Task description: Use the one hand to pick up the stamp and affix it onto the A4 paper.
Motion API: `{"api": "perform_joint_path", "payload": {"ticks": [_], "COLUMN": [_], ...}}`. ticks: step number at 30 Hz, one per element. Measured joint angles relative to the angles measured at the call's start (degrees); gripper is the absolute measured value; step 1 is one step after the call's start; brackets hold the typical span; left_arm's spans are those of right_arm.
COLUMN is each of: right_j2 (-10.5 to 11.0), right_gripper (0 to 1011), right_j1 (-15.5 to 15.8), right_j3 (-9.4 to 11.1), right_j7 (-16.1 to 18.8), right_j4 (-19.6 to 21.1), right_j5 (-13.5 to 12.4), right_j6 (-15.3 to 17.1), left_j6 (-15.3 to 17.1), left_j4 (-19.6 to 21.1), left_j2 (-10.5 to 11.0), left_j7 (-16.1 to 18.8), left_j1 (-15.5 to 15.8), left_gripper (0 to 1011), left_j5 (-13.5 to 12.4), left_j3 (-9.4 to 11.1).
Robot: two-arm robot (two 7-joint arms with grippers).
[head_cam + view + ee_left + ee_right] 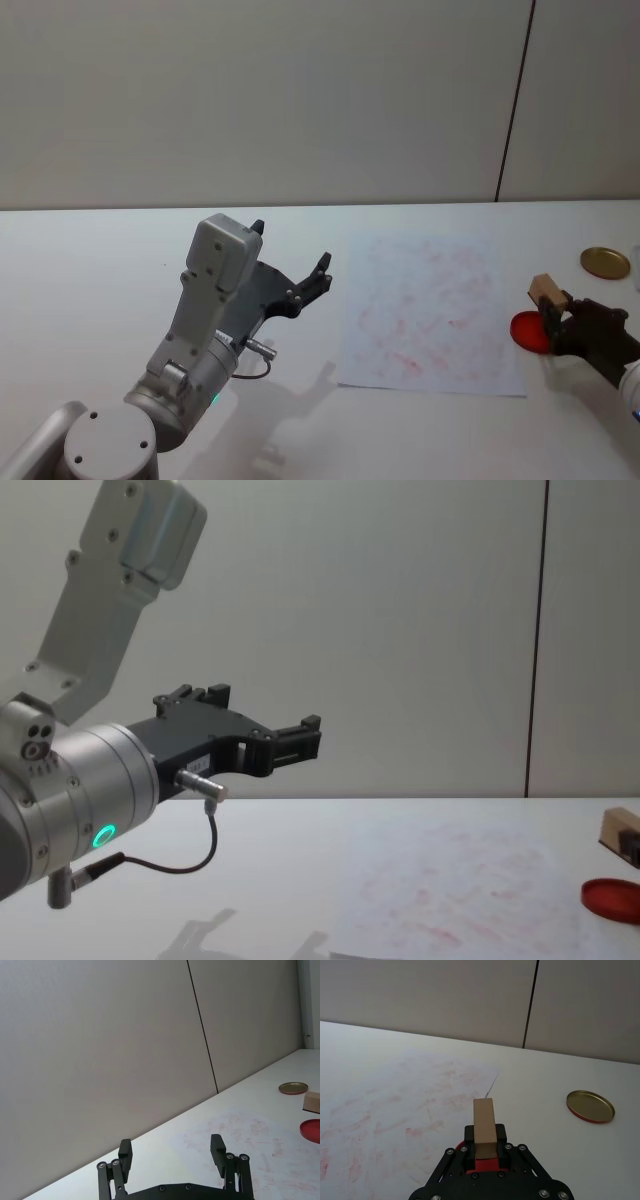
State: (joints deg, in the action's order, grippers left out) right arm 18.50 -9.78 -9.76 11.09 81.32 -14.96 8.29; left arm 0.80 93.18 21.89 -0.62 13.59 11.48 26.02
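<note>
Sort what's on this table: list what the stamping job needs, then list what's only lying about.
Needed:
small tan wooden stamp block, held in the right gripper
large white smudged A4 paper
flat red round ink pad

Lying about:
round gold metal lid
left gripper, raised, fingers open, holding nothing

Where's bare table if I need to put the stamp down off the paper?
Bare tabletop lies left of the A4 paper, under the raised, open left end effector. Right of the paper it's crowded: red ink pad, gold lid, and the right end effector gripping the stamp.
</note>
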Motion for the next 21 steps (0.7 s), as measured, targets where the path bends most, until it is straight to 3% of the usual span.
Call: {"api": "perform_joint_path", "payload": {"ticks": [16, 21], "right_j2": [-0.2, -0.2], "right_gripper": [221, 361], "right_j1": [-0.4, -0.4], "right_j3": [0.1, 0.1], "right_j7": [0.4, 0.7], "right_j4": [-2.5, -2.9], "right_j5": [-0.8, -1.1], "right_j6": [1.1, 1.5], "left_j6": [0.0, 0.0], "left_j4": [0.0, 0.0], "left_j2": [0.0, 0.0], "left_j7": [0.0, 0.0], "left_j1": [0.0, 0.0], "left_gripper": [993, 993], "left_j5": [0.0, 0.0], "left_j3": [0.0, 0.0]}}
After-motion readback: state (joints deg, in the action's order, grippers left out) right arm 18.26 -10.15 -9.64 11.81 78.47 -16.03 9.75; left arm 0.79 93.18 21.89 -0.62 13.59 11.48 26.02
